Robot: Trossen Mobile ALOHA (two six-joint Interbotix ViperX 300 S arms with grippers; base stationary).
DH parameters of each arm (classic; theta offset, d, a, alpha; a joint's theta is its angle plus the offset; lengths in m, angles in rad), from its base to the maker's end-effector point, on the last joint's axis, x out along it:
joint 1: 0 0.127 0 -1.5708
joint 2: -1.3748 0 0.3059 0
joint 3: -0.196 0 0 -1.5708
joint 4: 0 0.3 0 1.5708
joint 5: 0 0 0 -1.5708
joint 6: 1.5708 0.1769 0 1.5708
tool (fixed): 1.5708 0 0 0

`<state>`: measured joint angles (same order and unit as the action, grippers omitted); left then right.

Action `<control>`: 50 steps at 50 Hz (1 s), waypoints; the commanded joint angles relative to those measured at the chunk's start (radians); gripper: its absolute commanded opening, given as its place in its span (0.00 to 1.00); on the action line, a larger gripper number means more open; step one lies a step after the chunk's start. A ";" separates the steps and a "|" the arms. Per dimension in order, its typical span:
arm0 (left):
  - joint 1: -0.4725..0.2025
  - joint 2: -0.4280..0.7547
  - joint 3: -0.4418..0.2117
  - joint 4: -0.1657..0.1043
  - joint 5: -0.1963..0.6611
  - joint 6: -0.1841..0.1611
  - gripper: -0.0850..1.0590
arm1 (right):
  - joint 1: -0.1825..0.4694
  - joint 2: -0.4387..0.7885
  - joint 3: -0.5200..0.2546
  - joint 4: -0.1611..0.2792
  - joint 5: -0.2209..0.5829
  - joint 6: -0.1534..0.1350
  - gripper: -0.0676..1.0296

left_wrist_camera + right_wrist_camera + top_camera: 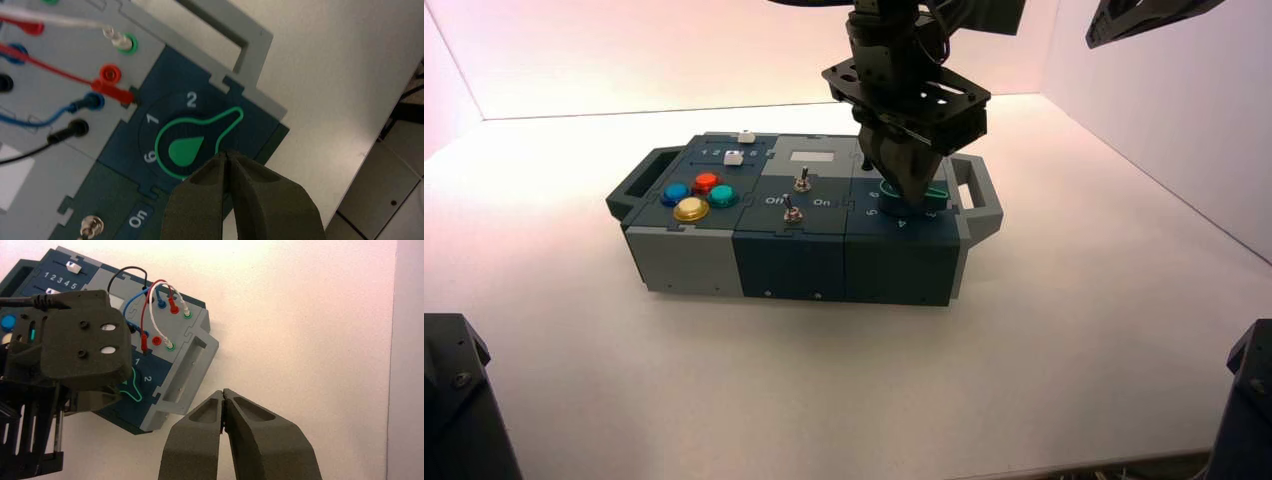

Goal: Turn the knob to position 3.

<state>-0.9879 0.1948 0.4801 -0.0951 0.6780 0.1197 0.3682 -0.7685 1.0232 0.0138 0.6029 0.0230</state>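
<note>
Lying beneath the left gripper (226, 156), the box (789, 265) reaches mostly off to that gripper's left, its dial section right under the fingers. These are pressed together, pointing down at the knob (192, 145); whether they touch it I can't tell. The right gripper (223, 393) hangs well apart, to the left one's right, its fingers also together. The knob sits just below and beside the left fingertips, partly hidden by them: a dark teardrop edged in bright green, with a smaller solid green drop in its middle. Its pointed tip lies past the white 2 (191, 99), on the side away from the 1 (152, 118). Near the left gripper, on the box's front side, is the small white 3 (931, 215).
</note>
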 commanded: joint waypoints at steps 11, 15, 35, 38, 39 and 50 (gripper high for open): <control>-0.003 -0.126 0.052 -0.003 -0.021 -0.008 0.05 | 0.000 0.017 -0.017 -0.003 -0.011 -0.002 0.04; -0.003 -0.146 0.055 -0.003 -0.023 -0.011 0.05 | 0.000 0.018 -0.018 -0.003 -0.012 -0.002 0.04; 0.009 -0.345 0.081 0.000 -0.055 -0.037 0.05 | 0.000 -0.012 -0.018 -0.003 -0.032 -0.002 0.04; 0.021 -0.365 0.089 0.000 -0.054 -0.038 0.05 | 0.000 -0.021 -0.018 -0.002 -0.040 -0.002 0.04; 0.026 -0.368 0.094 0.000 -0.054 -0.038 0.05 | 0.000 -0.023 -0.017 -0.002 -0.043 -0.002 0.04; 0.032 -0.342 0.101 0.005 -0.052 -0.038 0.05 | 0.000 -0.023 -0.021 0.000 -0.046 -0.002 0.04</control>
